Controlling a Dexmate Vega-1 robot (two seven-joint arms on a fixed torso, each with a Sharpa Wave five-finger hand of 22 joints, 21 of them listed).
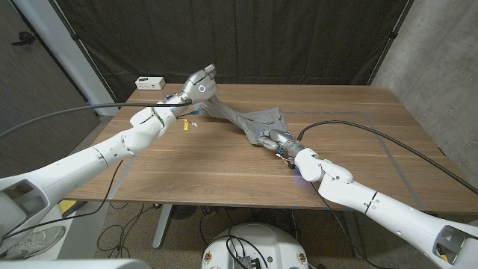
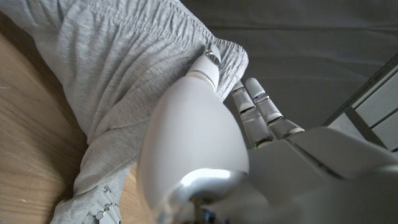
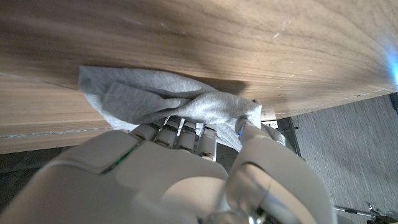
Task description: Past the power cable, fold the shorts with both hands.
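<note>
Two hands hold the grey shorts (image 1: pixel 250 119) above the wooden table (image 1: pixel 224 164): left hand (image 1: pixel 196 86) clamps the raised waistband, right hand (image 1: pixel 270 139) clamps the low end. Pulling apart could slip either grip.

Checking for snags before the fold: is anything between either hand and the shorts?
Nothing visible. The left hand grips the shorts at one end, lifted; the right hand grips the other.
</note>
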